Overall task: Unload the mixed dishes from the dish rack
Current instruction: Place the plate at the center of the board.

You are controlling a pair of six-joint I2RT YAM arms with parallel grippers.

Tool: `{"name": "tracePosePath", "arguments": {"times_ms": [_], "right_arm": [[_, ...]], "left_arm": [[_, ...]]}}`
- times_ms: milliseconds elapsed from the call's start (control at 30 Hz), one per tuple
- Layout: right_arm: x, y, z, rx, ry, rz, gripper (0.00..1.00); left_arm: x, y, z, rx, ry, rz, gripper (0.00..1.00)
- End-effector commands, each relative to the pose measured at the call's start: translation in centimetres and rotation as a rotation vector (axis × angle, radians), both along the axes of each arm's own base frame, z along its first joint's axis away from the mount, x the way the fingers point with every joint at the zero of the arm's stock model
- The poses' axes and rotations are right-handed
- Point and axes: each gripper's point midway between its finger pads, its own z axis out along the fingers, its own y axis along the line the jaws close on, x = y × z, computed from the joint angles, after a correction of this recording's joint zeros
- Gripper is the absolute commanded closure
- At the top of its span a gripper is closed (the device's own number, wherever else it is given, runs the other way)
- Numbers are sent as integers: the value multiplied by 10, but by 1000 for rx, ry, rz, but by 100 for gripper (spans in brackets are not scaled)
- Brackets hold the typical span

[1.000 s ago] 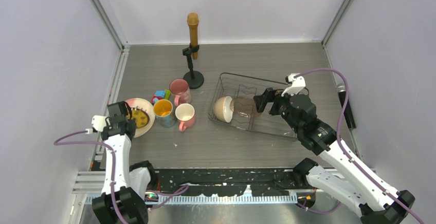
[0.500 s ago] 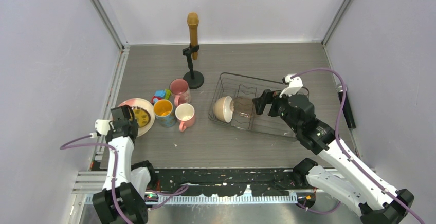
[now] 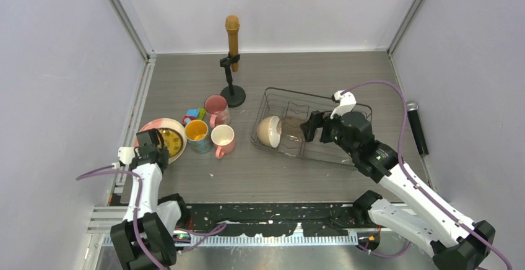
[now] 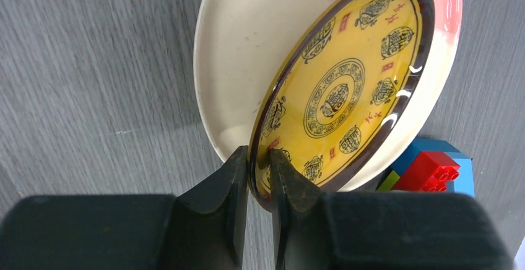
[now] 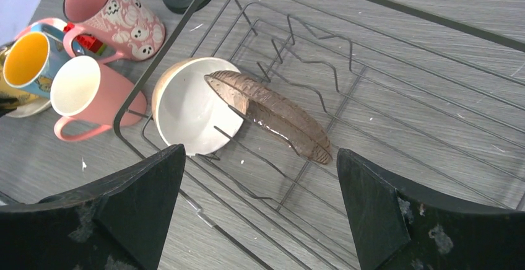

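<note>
The left jaws stand on either side of the near rim of the yellow plate [image 4: 347,90], barely apart. We cannot tell whether they press on it. The yellow plate lies in the pink-and-cream plate [image 4: 247,53], tilted against it, and that plate rests on the table [image 4: 93,65] close to the left edge. Toy blocks [image 4: 433,168] sit just beside the larger plate's rim, on the side away from that edge.

The right jaws are spread wide with nothing between them, and they hover over the rack [image 5: 347,59]. We see two dishes in the rack, both standing on edge at its left end. The cream bowl [image 5: 192,112] is nearest the rack's left wall, and the brown bowl [image 5: 272,115] leans right beside it. The rack lies on the right half of the table, about midway between the near and far edges.

Just left of the rack three mugs stand upright on the table. They are a plain pink mug [image 5: 93,100], a yellow-inside mug [image 5: 28,59] and a patterned pink mug [image 5: 114,13]. A microphone stand [image 3: 233,93] rises behind them, towards the far edge.
</note>
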Motion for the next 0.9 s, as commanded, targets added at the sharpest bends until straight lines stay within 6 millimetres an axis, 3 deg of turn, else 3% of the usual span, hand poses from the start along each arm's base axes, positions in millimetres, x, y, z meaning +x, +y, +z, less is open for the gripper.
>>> {"name": "tracePosePath", "arguments": {"times_ms": [0,233,433,567,667,767,867], "right_arm": [[-2,14,-3,-23,-5,92,1],[6,12,-20,-96,16,88,1],[7,13,-28,-136,7,115,1],[11,12,-33,-156,6,111,1],[13,13,-37,-183,3,122,1],[15,14,-40,-219,-9,148,1],[19,12,-43,-257,-15,149,3]], "left_arm": [[5,2,-3,-12,5,9,81],[7,-3,-11,-51,73,-24,76],[7,-4,-9,-44,53,-32,47],[3,-1,-3,-26,52,-26,36],[3,-1,3,-22,58,-40,21],[10,-4,17,-27,42,-78,1],[21,-11,44,-25,16,-167,0]]}}
